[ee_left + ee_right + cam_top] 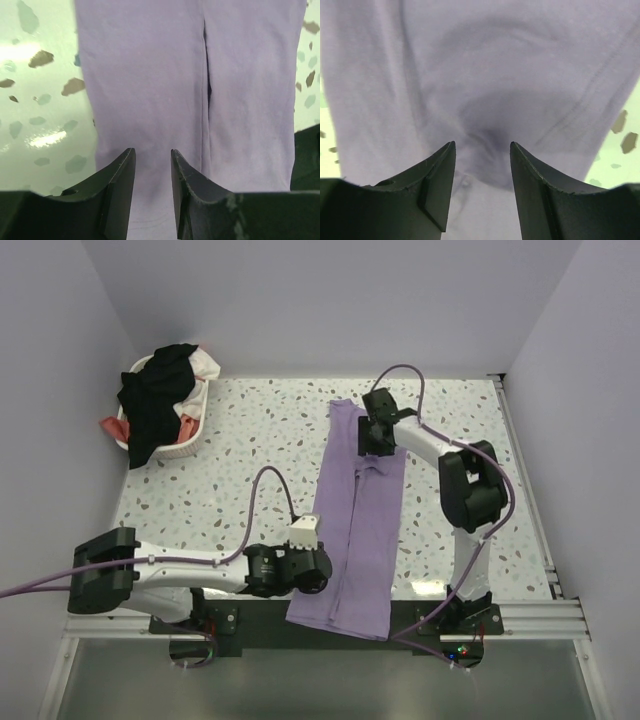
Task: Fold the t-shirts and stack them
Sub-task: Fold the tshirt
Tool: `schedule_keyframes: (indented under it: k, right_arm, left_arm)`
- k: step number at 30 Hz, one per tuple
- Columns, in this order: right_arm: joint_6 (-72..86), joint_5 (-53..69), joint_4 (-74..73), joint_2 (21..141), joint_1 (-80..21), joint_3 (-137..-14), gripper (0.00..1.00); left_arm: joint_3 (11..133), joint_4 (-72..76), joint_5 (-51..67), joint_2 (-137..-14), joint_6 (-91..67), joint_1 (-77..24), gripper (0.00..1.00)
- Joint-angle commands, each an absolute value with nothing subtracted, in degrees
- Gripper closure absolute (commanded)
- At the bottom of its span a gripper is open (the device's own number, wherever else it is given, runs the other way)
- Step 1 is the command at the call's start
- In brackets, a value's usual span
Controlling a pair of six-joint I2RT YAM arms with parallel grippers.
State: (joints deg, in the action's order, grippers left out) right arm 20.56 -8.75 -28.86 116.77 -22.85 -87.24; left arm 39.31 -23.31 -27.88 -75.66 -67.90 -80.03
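Overhead, progress: one lavender t-shirt [360,530] lies folded lengthwise into a long strip down the terrazzo table [230,470], its near end draped over the table's edge. The crosswise folds and the stacking look not yet done.
Overhead, waiting: a black garment [160,390], coral cloth [110,425] and white cloth [205,362] sit heaped in the white plastic laundry basket [182,448] at the far left corner (no stack in sight).
Overhead, arms: the left gripper [322,570] is at the strip's near left edge, and the right gripper [375,440] is over its far end.
Left wrist, fingers: the left gripper [152,160] has its jaws parted by a narrow gap, with nothing between them. Below is matte, soft knit, with a straight fold line running up the middle.
Right wrist, fingers: the right gripper [482,150] has its jaws about half open, low over the cloth. The cloth puckers into a dimple between the tips, and nothing looks clamped.
Right wrist, texture: a stitched hem line slants across the right side.
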Motion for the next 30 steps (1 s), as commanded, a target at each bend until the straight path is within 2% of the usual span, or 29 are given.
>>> schedule_keyframes:
  k: [1, 11, 17, 26, 30]
  right_arm:
    - [22.14, -6.86, -27.51, 118.38, -24.26, -91.66, 0.49]
    - [24.61, -5.10, -25.40, 124.36, -26.19, -90.35, 0.50]
    - [23.56, -6.15, -27.94, 128.93, -26.19, -96.23, 0.50]
    - [20.13, -6.25, -36.91, 146.06, -24.35, -122.93, 0.49]
    - [20.04, -1.94, -35.95, 151.43, -22.33, -133.48, 0.43]
  left_arm:
    - [39.11, -22.86, -29.62, -73.13, -65.57, -76.91, 0.60]
    - [36.83, -18.73, -26.37, -70.49, -58.89, -68.65, 0.60]
    - [35.86, -15.12, -22.95, -70.93, -55.90, -64.08, 0.59]
    - [37.18, -10.46, -17.32, -73.56, -50.63, -55.64, 0.59]
    - [38.67, -9.67, -15.73, -74.79, -49.40, -53.36, 0.57]
